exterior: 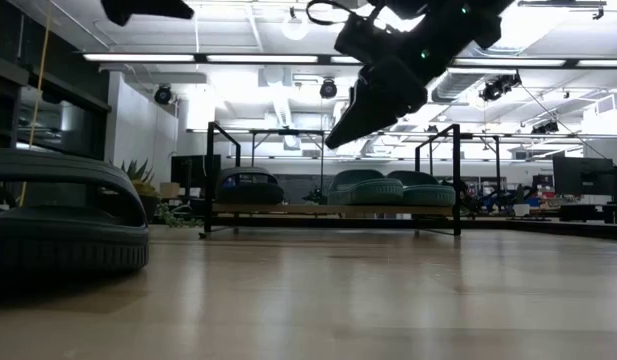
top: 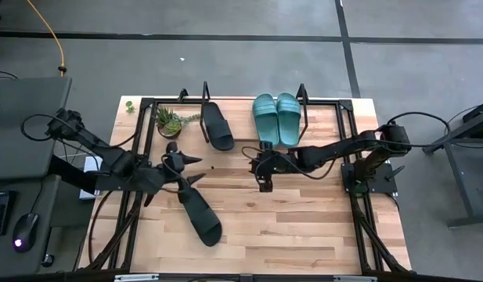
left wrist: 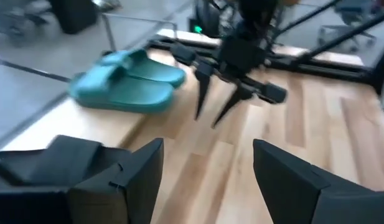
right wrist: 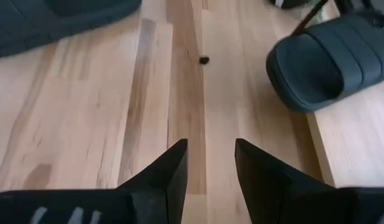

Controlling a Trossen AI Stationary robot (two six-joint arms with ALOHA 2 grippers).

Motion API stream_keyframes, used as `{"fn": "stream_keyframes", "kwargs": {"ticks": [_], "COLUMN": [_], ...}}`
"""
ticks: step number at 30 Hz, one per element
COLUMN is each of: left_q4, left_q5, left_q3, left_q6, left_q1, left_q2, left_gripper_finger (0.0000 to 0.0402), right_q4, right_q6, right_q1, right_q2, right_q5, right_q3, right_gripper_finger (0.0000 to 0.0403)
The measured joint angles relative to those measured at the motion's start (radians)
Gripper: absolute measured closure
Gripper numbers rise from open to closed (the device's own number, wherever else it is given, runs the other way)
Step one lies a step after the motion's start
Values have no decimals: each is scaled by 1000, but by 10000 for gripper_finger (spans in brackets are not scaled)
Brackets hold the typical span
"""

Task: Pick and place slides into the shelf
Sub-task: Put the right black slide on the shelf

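Note:
Two teal slides lie side by side on their soles on the shelf at the table's far side. One black slide lies slanted on the shelf's left part. The other black slide lies sole-down on the tabletop, near and left of centre, and looms large in the low view. My left gripper hovers open just beyond that slide's far end. My right gripper hangs open above the bare tabletop, in front of the teal slides.
A small potted plant stands at the shelf's left end, beside the black slide. The shelf's black wire end frames rise at both ends. A dark speck lies on the wood. Bare tabletop stretches near and right.

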Motion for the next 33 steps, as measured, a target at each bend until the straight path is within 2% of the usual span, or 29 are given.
{"fn": "stream_keyframes", "kwargs": {"ticks": [4, 8, 17, 23, 33], "left_q4": [-18, -17, -30, -26, -15], "left_q5": [-142, -212, -234, -243, -240], "left_q3": [0, 0, 0, 0, 0], "left_q6": [-48, -52, -49, -41, -49], "left_q1": [-31, -30, -31, -30, -30], "left_q2": [-1, -1, -4, -5, -5], "left_gripper_finger": [183, 191, 196, 195, 195], "right_q4": [92, 140, 329, 393, 552], "right_q6": [-20, -18, -18, -3, 10], "right_q1": [-15, -35, -80, -122, -178], "right_q2": [0, 0, 76, 122, 213], "right_q5": [-29, -54, -61, -44, -82], "right_q3": [-43, -74, -90, -90, -88], "right_gripper_finger": [280, 280, 280, 280, 280]}}
